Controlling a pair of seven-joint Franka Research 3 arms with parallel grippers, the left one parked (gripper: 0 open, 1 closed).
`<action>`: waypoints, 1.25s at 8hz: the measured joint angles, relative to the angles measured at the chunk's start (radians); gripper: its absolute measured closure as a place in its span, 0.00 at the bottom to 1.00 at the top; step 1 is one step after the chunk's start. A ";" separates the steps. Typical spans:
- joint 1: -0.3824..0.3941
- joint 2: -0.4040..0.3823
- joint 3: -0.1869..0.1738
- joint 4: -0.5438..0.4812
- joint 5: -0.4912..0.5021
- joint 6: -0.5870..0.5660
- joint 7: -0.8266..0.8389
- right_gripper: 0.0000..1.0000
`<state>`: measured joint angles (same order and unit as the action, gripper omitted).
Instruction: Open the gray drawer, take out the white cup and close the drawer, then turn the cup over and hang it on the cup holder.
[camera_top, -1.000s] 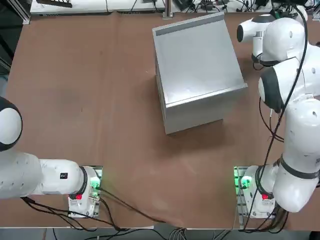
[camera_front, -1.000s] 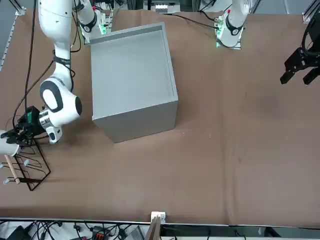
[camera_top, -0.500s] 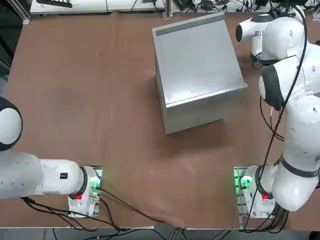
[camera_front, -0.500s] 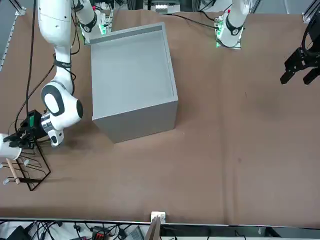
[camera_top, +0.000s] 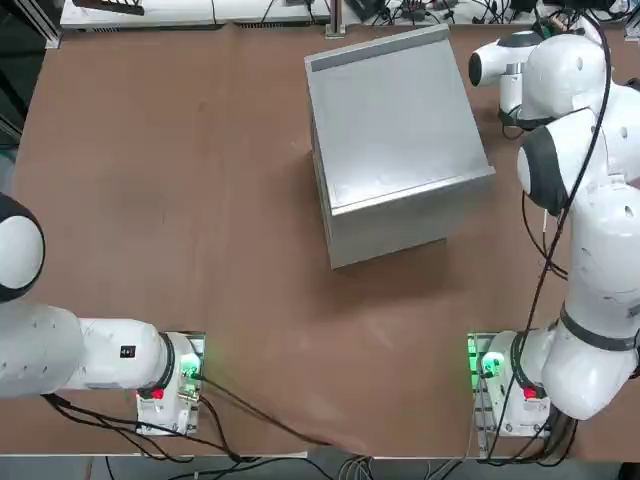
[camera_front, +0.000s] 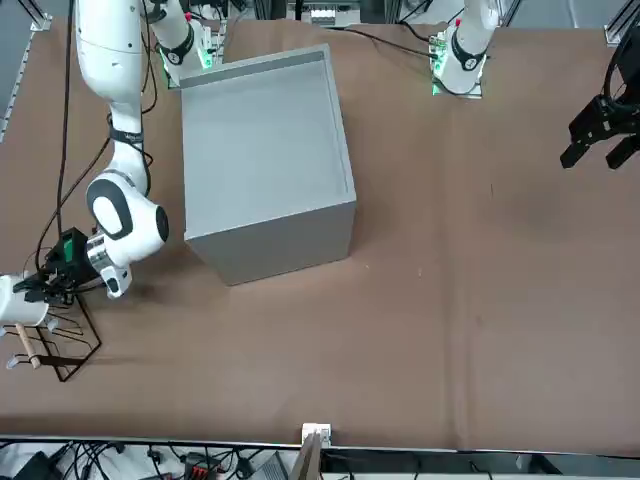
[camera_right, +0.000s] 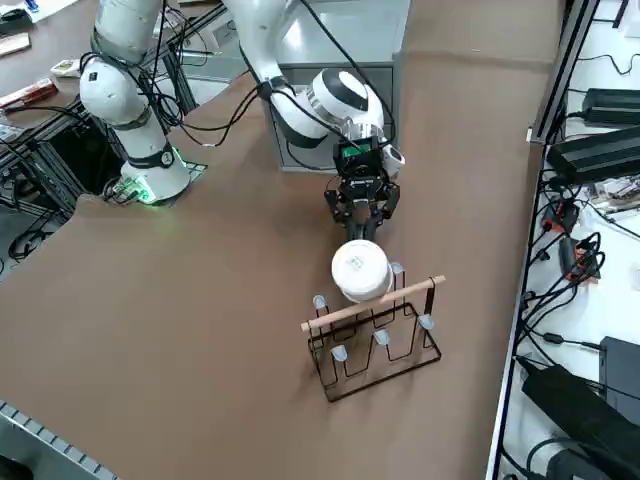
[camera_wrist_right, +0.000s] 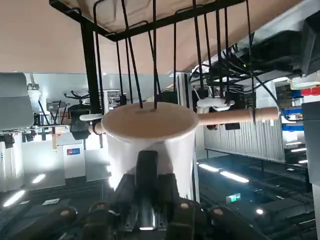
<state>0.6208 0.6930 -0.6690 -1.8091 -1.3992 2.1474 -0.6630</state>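
We see a brown table (camera_top: 180, 200) carrying the large gray cabinet (camera_top: 395, 140) near its far edge and the cup holder (camera_right: 375, 335) beside its right edge.

Plain white cup (camera_right: 361, 271). Dark brown rod cup holder (camera_right: 375, 340) with light wooden bar. Matte gray cabinet (camera_top: 397, 140). Brown table (camera_top: 180, 200). Black right gripper (camera_right: 361, 214) on white arm, green light at base.
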 joint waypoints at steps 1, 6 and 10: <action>-0.013 0.006 0.016 0.006 0.000 -0.004 0.000 0.81; -0.034 0.005 0.033 0.024 0.019 -0.009 0.004 0.29; -0.029 -0.045 0.033 0.101 0.316 -0.098 -0.107 0.00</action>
<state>0.5914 0.6484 -0.6362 -1.7080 -1.0827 2.0489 -0.7696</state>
